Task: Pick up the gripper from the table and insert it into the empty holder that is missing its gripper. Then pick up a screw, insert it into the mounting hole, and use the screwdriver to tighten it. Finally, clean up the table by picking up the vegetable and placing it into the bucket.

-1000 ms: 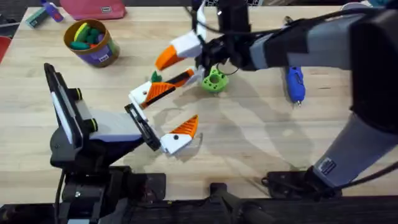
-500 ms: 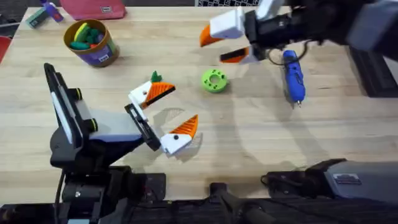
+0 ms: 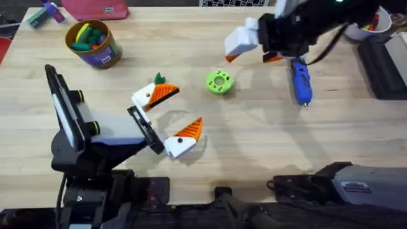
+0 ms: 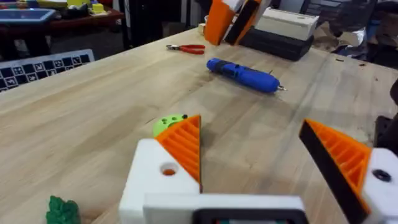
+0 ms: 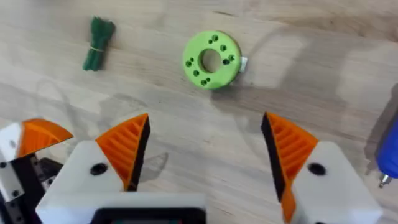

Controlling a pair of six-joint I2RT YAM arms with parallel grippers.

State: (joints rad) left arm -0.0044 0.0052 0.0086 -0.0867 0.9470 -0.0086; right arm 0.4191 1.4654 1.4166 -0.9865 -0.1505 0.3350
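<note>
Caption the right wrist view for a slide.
Open right gripper above the wooden table, green disc and dark green vegetable beyond its orange pads.

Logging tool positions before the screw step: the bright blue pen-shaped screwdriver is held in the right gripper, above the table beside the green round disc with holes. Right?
No. The bright blue pen-shaped screwdriver lies on the wooden table, unheld; the overhead view shows the right gripper open beside it. The green round disc with holes is nearby.

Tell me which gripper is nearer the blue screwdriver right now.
Right. The right gripper hovers open just beside the blue screwdriver, near its rear end. The left gripper sits open well across the table, past the green disc.
</note>
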